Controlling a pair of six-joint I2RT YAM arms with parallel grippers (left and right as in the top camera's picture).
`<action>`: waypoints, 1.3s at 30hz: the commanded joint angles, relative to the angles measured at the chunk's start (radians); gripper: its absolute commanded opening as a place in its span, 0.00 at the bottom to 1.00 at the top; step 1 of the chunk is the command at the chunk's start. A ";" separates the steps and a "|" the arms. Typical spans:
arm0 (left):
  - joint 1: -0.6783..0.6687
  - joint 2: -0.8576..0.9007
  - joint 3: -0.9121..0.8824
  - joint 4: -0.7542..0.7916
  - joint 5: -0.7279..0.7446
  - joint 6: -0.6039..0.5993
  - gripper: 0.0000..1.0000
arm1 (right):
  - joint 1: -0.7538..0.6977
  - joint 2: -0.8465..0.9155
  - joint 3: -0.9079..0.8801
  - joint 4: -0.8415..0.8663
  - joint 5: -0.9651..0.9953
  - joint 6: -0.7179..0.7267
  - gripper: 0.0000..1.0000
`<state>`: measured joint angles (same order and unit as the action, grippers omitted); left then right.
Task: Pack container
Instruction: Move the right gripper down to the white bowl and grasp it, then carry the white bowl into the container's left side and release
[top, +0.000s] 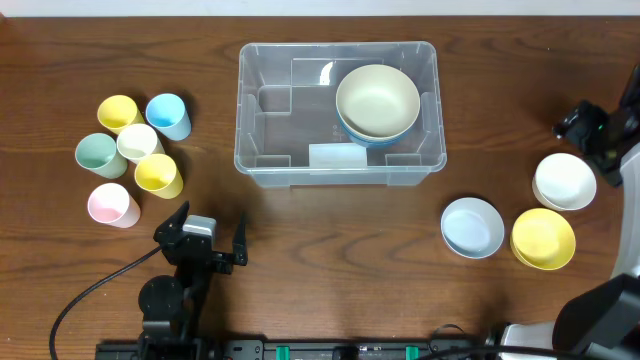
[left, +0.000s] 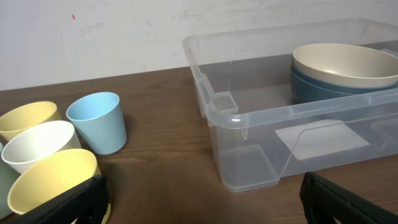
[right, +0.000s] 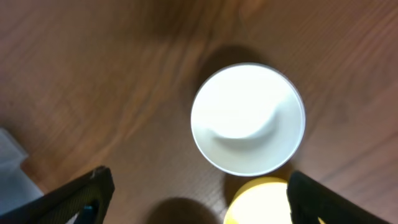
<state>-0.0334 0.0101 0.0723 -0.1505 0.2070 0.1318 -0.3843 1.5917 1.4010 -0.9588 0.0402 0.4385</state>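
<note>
The clear plastic container (top: 290, 125) stands at the table's middle back; in its right half a cream bowl (top: 377, 98) is nested on a blue bowl (top: 360, 137). In the left wrist view the container (left: 249, 118) is ahead and to the right, with the cream bowl (left: 345, 62) inside it. My left gripper (top: 206, 232) (left: 202, 205) hovers open near the front edge, empty. High over the white bowl (top: 564, 181) (right: 247, 118) hovers my right gripper (top: 585, 128) (right: 202, 199), open and empty.
Several pastel cups cluster left of the container: yellow (top: 117, 112), blue (top: 168, 116), green (top: 100, 155), white (top: 138, 142), yellow (top: 158, 174), pink (top: 112, 205). A light blue bowl (top: 472, 227) and a yellow bowl (top: 543, 238) (right: 261, 202) sit at the front right.
</note>
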 joint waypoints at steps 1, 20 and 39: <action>0.005 -0.005 -0.017 -0.027 0.011 0.006 0.98 | 0.010 0.006 -0.100 0.072 -0.045 -0.036 0.83; 0.005 -0.005 -0.017 -0.027 0.011 0.006 0.98 | 0.013 0.047 -0.450 0.503 -0.045 -0.035 0.56; 0.005 -0.005 -0.017 -0.027 0.011 0.006 0.98 | 0.012 0.096 -0.262 0.449 -0.087 -0.025 0.01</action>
<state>-0.0334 0.0101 0.0723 -0.1505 0.2070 0.1314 -0.3824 1.7138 1.0542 -0.4725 -0.0040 0.4019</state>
